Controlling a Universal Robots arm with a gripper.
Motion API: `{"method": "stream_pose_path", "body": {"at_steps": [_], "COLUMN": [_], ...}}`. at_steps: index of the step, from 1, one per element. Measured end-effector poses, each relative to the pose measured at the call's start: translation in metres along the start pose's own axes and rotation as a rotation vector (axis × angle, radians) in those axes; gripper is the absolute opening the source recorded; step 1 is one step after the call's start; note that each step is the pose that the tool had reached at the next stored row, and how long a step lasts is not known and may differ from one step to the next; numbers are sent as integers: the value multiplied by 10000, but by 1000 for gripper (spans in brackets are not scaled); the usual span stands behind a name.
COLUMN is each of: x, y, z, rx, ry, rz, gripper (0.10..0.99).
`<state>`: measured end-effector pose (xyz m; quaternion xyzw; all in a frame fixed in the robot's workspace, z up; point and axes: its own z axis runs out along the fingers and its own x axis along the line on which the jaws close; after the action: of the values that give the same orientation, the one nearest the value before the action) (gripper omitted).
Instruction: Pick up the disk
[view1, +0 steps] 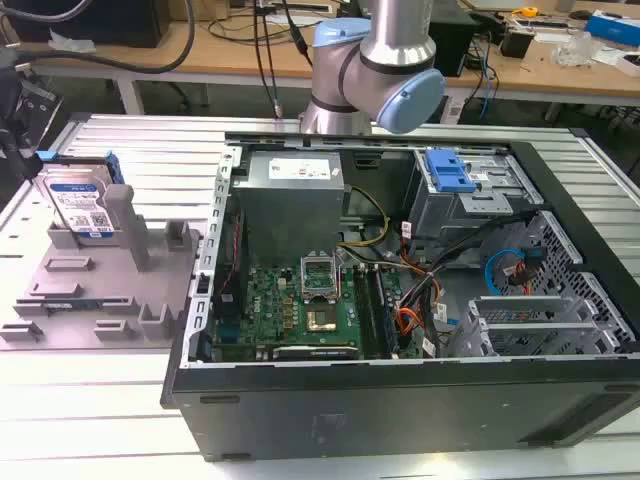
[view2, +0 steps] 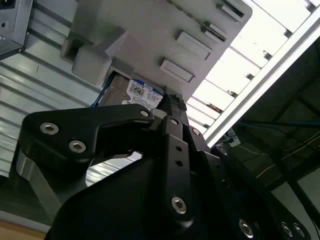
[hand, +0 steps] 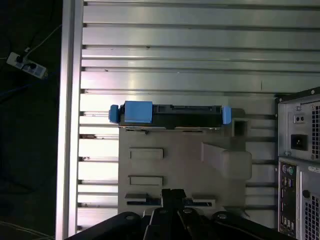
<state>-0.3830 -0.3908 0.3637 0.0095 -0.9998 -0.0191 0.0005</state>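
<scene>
Computer case (view1: 400, 410) — disk (view1: 80, 205) upright in tray (view1: 90, 295)

Disk (view1: 82, 208): silver-grey hard drive, blue-and-white label on its exposed face, blue side rails. Stands on edge, leaning back slightly, seated in the grey fixture tray (view1: 95, 300) at the exterior view's left.

Wrist views facing tray (hand: 175, 167); exterior oblique

No print on the label (view1: 88, 212) of the disk (view1: 72, 188) can be read.
</scene>
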Motion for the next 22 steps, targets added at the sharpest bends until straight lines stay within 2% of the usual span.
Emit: {"method": "stream_pose_path", "body": {"at_steps": [8, 10, 16, 17, 19, 22], "x": [0, 1, 0, 0, 0, 0], "y": [0, 0, 0, 0, 0, 0], "z": [0, 0, 1, 0, 0, 0], "rx": [0, 0, 0, 1, 1, 2], "ry": [0, 8, 58, 73, 115, 144], "rz": [-14, -224, -1556, -1915, -3027, -3794], "gripper": [106, 106, 106, 106, 106, 106]}}
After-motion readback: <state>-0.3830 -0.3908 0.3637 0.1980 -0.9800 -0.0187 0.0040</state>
